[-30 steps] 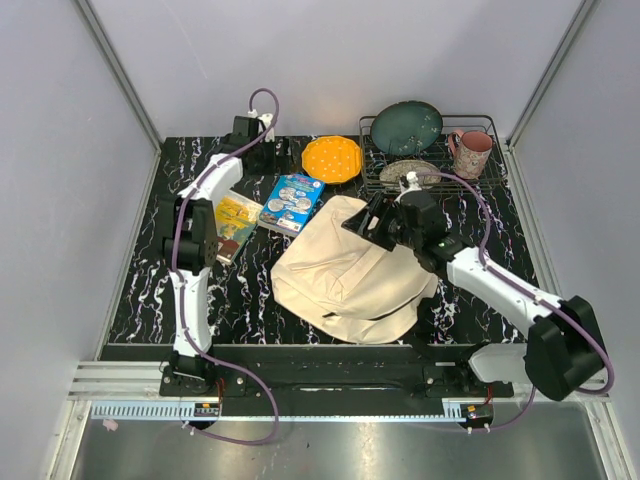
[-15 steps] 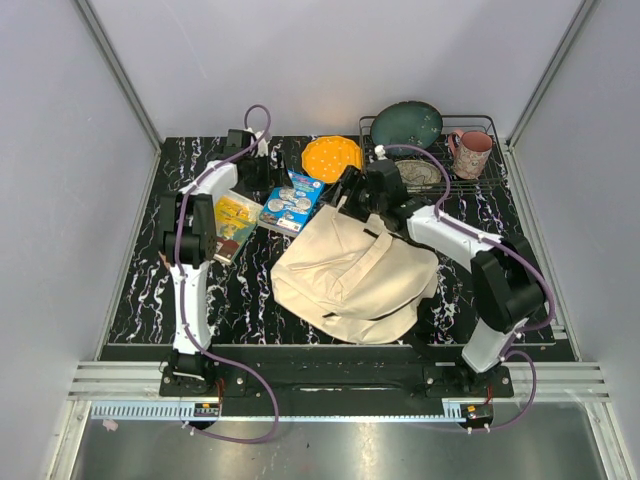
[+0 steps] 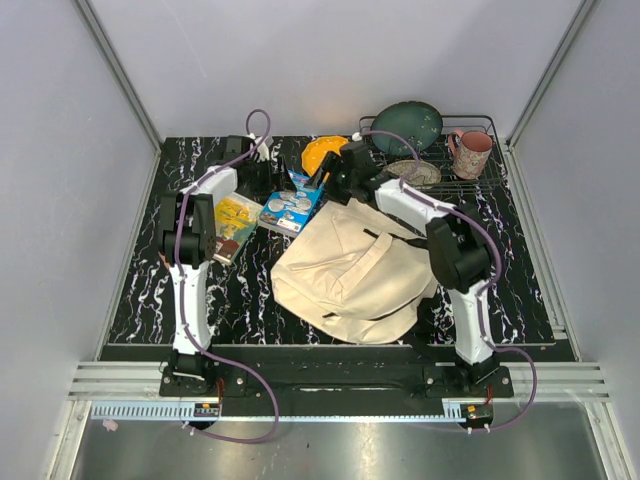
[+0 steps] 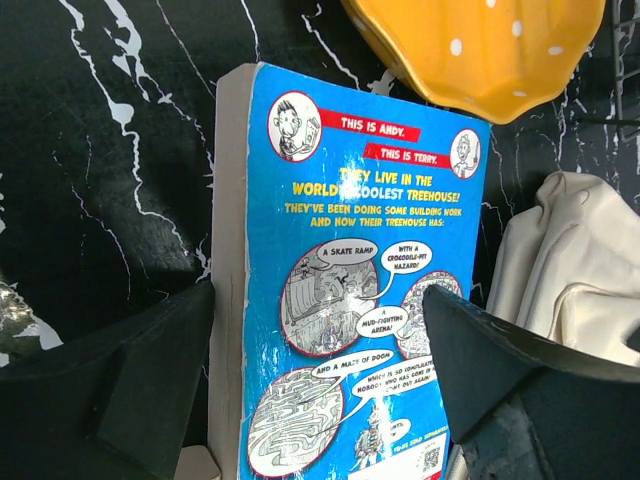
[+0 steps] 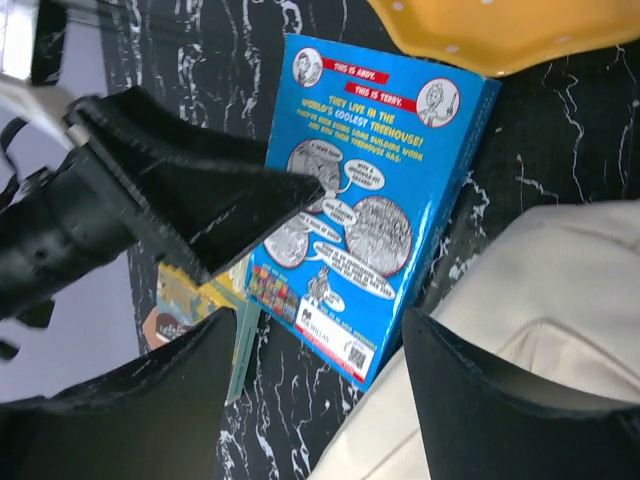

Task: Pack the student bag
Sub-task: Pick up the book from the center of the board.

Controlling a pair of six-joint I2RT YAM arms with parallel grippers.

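Black marbled table (image 3: 140, 290) carries the student bag (image 3: 350, 275), lying flat and slumped just beside both pairs of fingers. Spread wide, the left fingers (image 4: 130, 380) straddle a blue book (image 4: 350, 250); the right fingers (image 5: 480, 400) hover apart above it, holding nothing. Beyond them sits a yellow dish (image 4: 480, 50).

Black white-veined marble table (image 3: 150, 290) between plain grey walls (image 3: 60, 200)

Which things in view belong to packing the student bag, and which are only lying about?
For the job: student bag; blue Treehouse book, straddled by the open left tool; probably the yellow book beside it.

Lying about: yellow dotted dish; wire rack holding the dark green plate, small patterned plate and pink mug.
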